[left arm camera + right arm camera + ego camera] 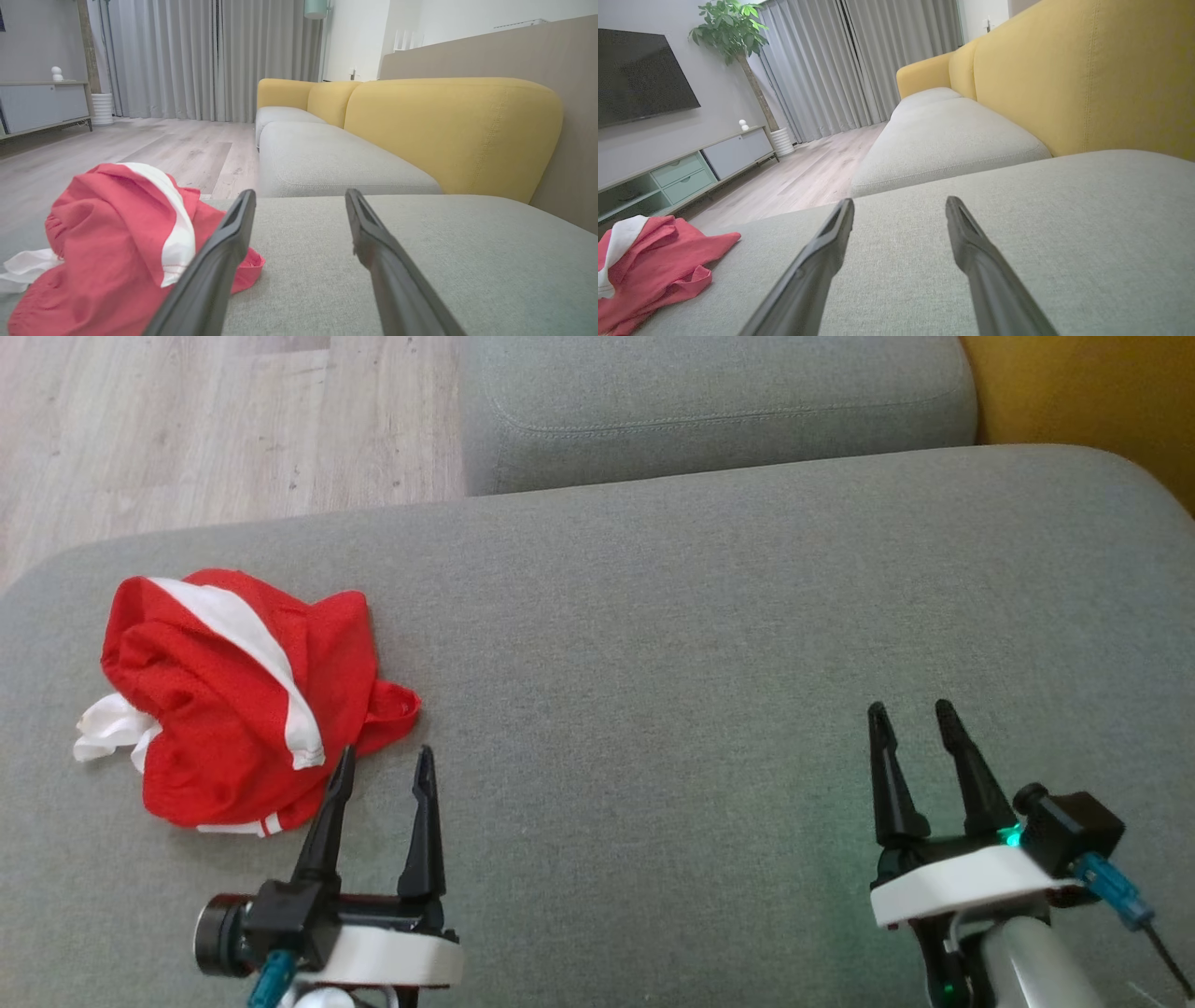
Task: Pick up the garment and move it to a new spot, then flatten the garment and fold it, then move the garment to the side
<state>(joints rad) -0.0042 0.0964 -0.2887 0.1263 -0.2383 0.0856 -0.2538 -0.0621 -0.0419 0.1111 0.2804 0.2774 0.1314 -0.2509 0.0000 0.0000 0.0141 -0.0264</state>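
Two empty, wide-spread claws, left claw [386,756], right claw [909,709]; one crumpled red garment [215,709], perhaps shorts.

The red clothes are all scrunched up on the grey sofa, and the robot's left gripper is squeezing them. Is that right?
Not quite. The red clothes are scrunched up on the grey sofa, but the left gripper is open, with no cloth between its fingers. The left wrist view shows it.
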